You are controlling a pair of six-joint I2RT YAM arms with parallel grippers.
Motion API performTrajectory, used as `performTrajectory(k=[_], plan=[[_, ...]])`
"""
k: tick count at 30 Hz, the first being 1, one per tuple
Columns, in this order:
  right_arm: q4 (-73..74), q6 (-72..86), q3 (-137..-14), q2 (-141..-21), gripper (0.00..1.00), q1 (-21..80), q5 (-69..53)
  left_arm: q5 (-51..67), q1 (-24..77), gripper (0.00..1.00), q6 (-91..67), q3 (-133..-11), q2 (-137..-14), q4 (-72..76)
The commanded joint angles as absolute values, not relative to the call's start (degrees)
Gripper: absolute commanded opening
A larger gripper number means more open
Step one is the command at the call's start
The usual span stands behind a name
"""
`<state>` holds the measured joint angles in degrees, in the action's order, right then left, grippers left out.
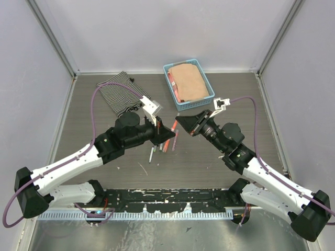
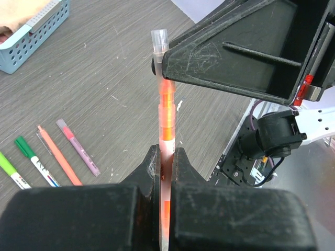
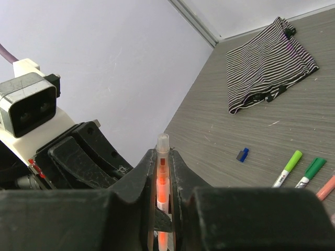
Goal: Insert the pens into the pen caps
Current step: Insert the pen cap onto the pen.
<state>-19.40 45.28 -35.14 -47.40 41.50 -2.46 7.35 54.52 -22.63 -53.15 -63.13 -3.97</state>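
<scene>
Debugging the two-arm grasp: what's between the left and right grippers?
Only the orange pen: left gripper shut on one end, right gripper shut near its clear tip. Left wrist view shows it.

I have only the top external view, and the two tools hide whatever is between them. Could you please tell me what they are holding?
Observer: The left tool is shut on an orange pen, which sticks straight out from between its fingers.
Operator: Thank you. And the right one?
Observer: The right tool is shut on that same pen, just below its clear end.
Operator: Is there a loose cap that I cannot make out?
Observer: Yes, a small dark blue cap lies alone on the table, just below the striped cloth in the right wrist view.
</scene>
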Motion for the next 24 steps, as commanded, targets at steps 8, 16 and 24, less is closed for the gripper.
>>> performTrajectory(k=[8,16,24], plan=[[-19.61,40.18,-34.08,-47.08,0.04,43.53,-3.70,7.03,54.66,0.00,-22.85,-54.79,-62.68,-0.09],[-19.77,40.03,-34.24,-46.11,0.22,44.12,-2.90,6.90,54.65,0.00,-22.68,-54.62,-62.16,-0.52],[-18.82,40.60,-36.14,-45.06,0.50,44.21,-2.71,6.57,54.65,0.00,-22.46,-53.60,-61.55,-0.12]])
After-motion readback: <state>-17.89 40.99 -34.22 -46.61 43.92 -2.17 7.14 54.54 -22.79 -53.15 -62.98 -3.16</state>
